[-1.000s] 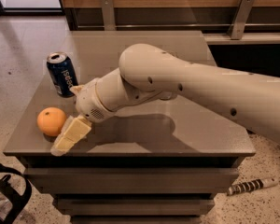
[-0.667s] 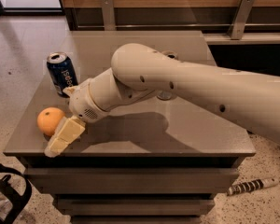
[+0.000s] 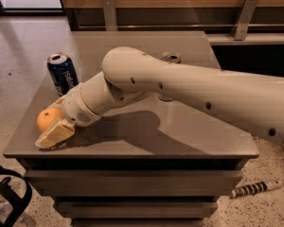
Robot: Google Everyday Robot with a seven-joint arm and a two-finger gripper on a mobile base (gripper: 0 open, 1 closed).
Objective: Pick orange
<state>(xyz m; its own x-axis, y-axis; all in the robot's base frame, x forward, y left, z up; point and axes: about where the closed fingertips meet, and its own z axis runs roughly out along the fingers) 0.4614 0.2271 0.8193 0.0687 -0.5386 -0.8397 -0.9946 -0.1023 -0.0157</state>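
Observation:
The orange (image 3: pixel 45 118) rests on the grey table (image 3: pixel 189 136) near its front left corner. My gripper (image 3: pixel 52 121) has reached it from the right and is open. Its near cream finger (image 3: pixel 54 134) lies in front of the orange, low over the table, and the far finger shows just behind the fruit. The orange sits between the two fingers, its right side hidden by the wrist. It still rests on the table.
A blue Pepsi can (image 3: pixel 62 73) stands just behind the orange and the gripper. The top of a silver can (image 3: pixel 170 57) shows behind my arm at mid table. The table's left and front edges are close to the orange. A striped cable (image 3: pixel 253 189) lies on the floor.
My gripper has moved left and a little down, from beside the orange to around it. The orange and the cans have stayed in place.

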